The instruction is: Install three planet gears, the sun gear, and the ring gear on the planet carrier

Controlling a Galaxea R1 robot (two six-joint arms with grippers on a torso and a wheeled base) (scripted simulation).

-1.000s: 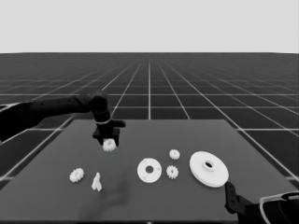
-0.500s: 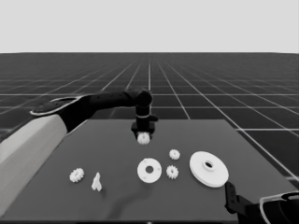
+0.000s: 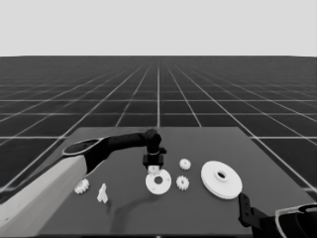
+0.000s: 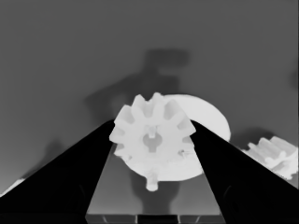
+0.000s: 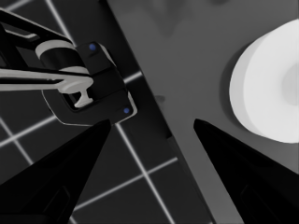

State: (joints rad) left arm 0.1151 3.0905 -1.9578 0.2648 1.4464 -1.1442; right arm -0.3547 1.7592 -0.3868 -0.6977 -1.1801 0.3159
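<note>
We see the left gripper [image 3: 154, 167] clamped on a planet gear [image 4: 153, 135] just above the smaller round part's [image 3: 158, 182] far edge, while the right gripper [image 5: 149, 140], parked on the near side of the larger round part [image 3: 221, 179], hangs open and empty.

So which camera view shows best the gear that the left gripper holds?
The left wrist view: the held gear fills the middle between the left gripper's fingers, teeth and centre hole plain, above the smaller round part. The head view shows it only as a small white spot under the gripper. The right wrist view does not show it.
</note>
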